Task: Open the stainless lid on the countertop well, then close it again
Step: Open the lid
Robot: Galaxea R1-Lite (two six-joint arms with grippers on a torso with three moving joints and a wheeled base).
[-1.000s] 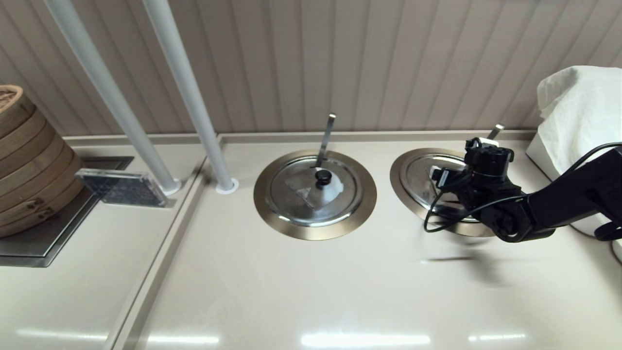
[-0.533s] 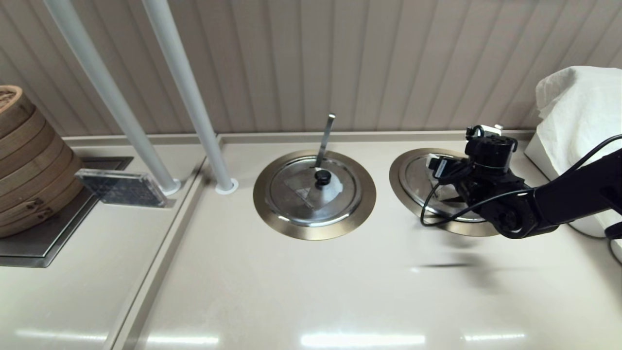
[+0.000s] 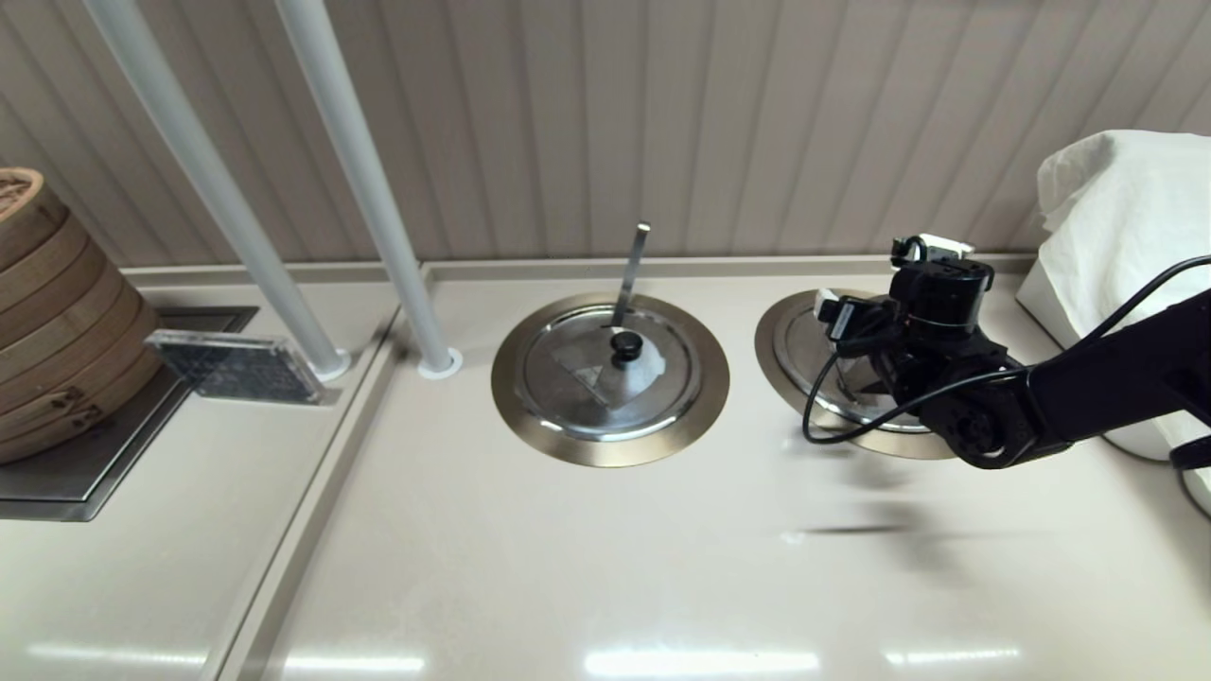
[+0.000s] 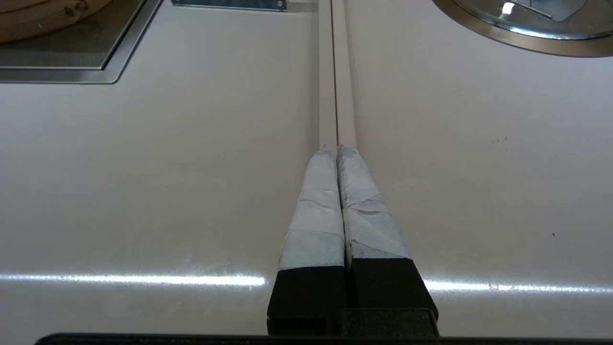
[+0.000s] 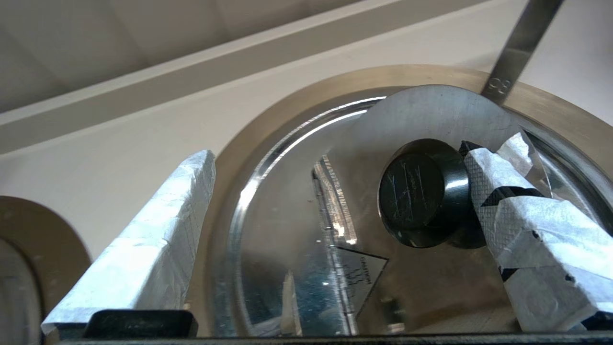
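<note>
The stainless lid [image 5: 287, 230] lies flat in the countertop well at the right, inside its brushed ring rim [image 3: 771, 345]. It carries a black knob [image 5: 419, 191], a small triangle mark [image 5: 361, 270] and a hinge line across it. A slanted ladle handle [image 5: 517, 45] sticks out at its far edge. My right gripper [image 5: 337, 153] hovers just above this lid, open wide. One taped finger [image 5: 507, 201] sits right beside the knob, the other finger [image 5: 158, 239] far off near the rim. My left gripper [image 4: 335, 149] is shut and empty over a countertop seam.
A twin lid [image 3: 568, 378] with a whitish patch sits in the middle ring, its ladle handle [image 3: 634, 270] upright. Two slanted poles [image 3: 355, 180] stand at the back left, by a clear block [image 3: 236, 364] and bamboo steamers [image 3: 47, 312]. White cloth [image 3: 1126, 218] lies at the right.
My right gripper has moved a little toward the back wall and leftward over the right lid. The lid has stayed flat.
</note>
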